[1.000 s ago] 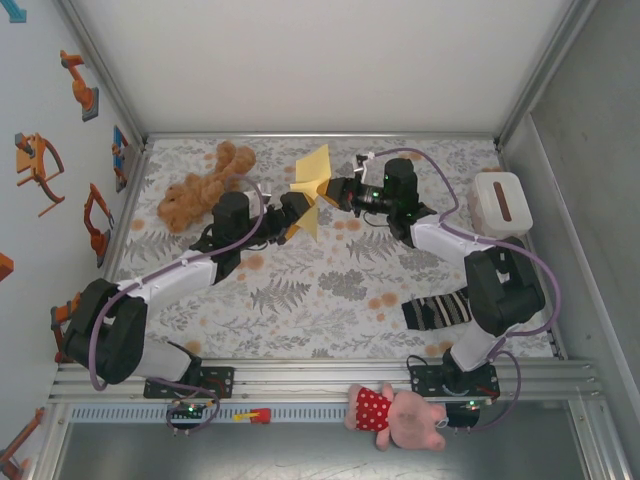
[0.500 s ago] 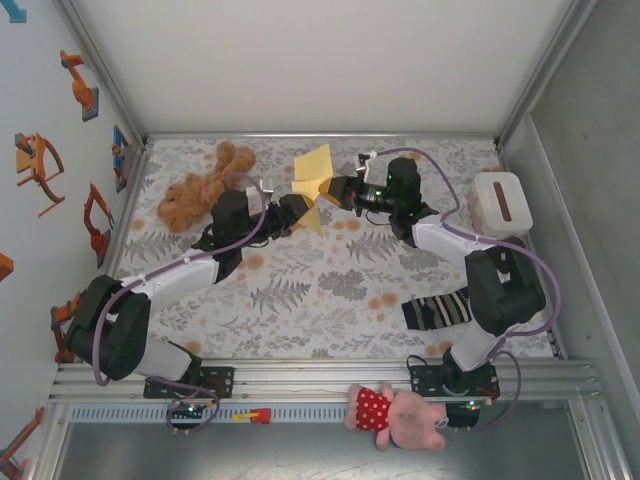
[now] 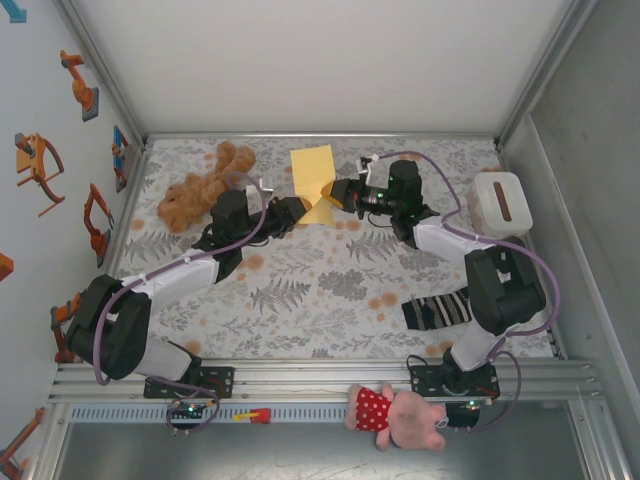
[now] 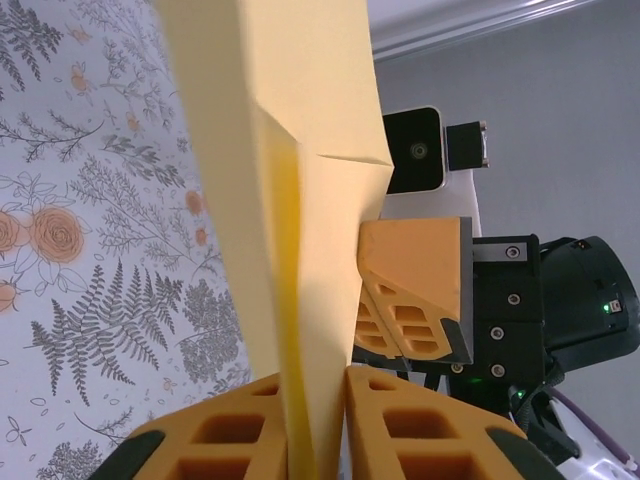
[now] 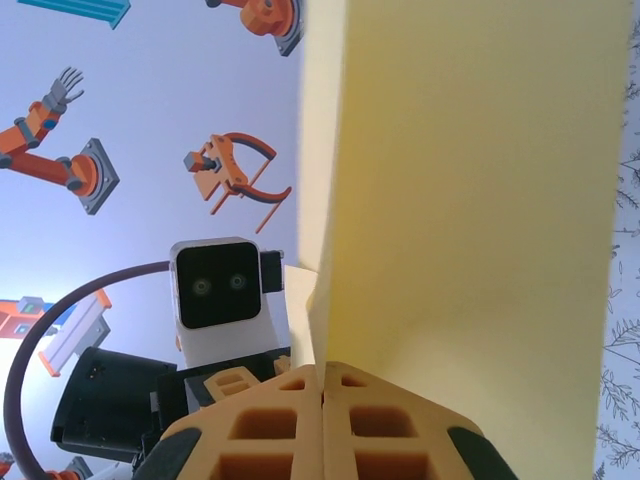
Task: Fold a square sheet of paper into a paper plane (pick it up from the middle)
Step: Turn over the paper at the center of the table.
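Note:
The square sheet of paper point(image 3: 312, 168) is pale yellow, partly folded, and held off the floral table at the back centre. My left gripper point(image 3: 298, 208) reaches it from the left and is shut on its lower edge. In the left wrist view, the orange fingers point(image 4: 400, 430) pinch the creased paper point(image 4: 270, 150). My right gripper point(image 3: 336, 193) comes from the right, also shut on the sheet. In the right wrist view, its closed fingers point(image 5: 270, 425) clamp the paper point(image 5: 470, 200) at the bottom edge. The two grippers almost touch.
A brown teddy point(image 3: 205, 185) lies at the back left. A white box with a brown slot point(image 3: 500, 203) stands at the right edge. A striped sock point(image 3: 437, 308) lies front right. A pink plush in a red dress point(image 3: 395, 415) sits on the front rail.
My left gripper has closed from wide open onto the paper. The sheet, spread and tilted before, now stands flatter and squarer between the two grippers. The right gripper kept its hold.

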### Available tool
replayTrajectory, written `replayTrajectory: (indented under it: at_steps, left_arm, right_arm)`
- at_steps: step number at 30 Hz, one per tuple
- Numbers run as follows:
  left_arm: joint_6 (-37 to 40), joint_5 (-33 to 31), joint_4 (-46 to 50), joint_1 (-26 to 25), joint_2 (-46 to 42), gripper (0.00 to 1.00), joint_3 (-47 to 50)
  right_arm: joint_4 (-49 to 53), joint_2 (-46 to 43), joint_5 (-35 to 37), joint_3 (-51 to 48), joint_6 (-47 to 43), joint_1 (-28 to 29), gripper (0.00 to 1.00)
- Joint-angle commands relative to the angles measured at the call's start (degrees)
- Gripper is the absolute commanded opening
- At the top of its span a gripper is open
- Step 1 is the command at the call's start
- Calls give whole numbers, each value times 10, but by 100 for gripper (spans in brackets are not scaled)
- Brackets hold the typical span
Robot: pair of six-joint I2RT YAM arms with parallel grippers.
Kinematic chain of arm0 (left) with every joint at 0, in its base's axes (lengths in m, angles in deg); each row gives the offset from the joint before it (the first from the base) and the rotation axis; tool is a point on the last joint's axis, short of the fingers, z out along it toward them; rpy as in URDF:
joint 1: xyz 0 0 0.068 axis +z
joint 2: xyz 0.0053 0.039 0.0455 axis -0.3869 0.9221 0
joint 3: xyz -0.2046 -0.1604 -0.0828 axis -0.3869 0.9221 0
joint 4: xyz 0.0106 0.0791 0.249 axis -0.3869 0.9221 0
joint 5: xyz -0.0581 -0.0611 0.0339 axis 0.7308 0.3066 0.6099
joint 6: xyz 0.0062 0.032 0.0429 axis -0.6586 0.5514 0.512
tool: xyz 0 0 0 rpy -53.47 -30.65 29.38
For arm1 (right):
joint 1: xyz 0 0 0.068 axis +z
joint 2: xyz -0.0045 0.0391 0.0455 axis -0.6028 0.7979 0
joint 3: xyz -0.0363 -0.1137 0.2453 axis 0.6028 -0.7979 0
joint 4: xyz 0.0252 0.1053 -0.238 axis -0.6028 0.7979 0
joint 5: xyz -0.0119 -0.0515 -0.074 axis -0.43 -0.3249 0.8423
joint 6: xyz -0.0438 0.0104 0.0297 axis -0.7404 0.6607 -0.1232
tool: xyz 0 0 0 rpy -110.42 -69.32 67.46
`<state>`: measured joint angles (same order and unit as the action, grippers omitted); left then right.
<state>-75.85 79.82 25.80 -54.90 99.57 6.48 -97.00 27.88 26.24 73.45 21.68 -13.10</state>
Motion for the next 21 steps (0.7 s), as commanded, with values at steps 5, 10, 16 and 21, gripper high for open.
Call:
replayTrajectory:
  at_steps: [5,10,16,21]
  left_arm:
    - [33,-1,41,8,-3,10,-19]
    - [99,-38,165,11,-21,10,-38]
    - [252,-207,483,-3,-28,10,-138]
    - [331,-401,701,-39,11,10,-245]
  right_arm:
    - [199,-43,47,9,-133,-29,31]
    - [368,-85,140,32,-245,-49,40]
    - [467,-115,233,54,-313,-60,42]
    - [513,-131,298,65,-343,-59,41]
